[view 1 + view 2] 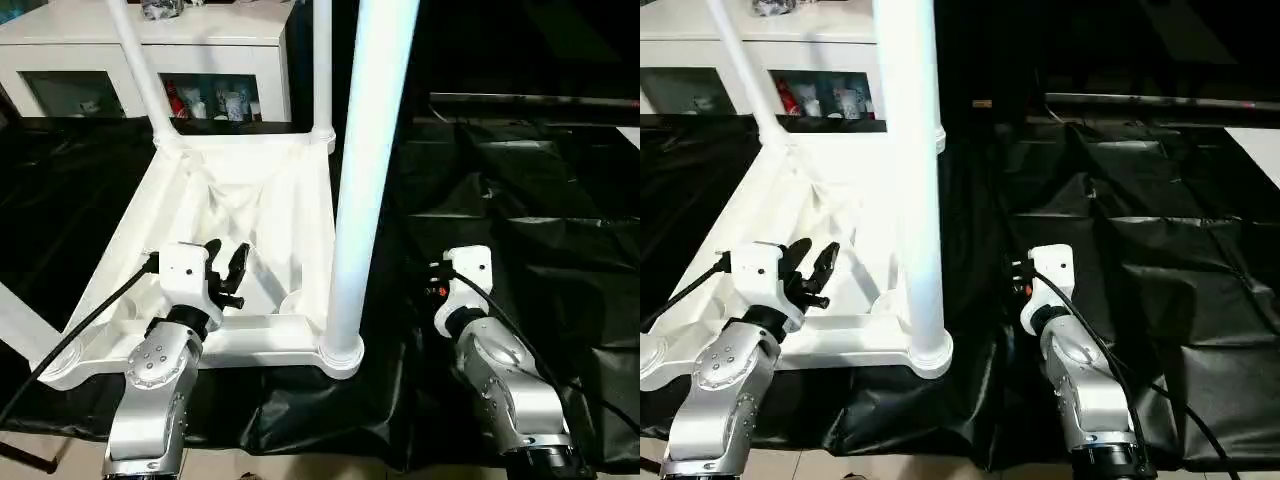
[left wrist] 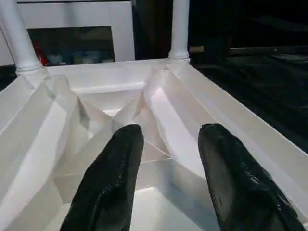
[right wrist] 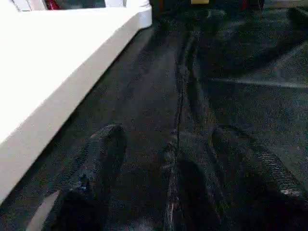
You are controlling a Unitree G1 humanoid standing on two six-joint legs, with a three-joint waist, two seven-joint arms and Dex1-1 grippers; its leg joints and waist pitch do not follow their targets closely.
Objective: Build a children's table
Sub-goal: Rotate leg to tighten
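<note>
Left gripper over unmarked children's table.

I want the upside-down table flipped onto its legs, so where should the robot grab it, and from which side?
A judgement: grip the near leg low, by its socket, coming from the right gripper's side. The leg is a slim upright tube that open jaws can span, while the table's rim is a broad slanted wall. The left gripper could steady that rim.

table legs cut off at top
</note>
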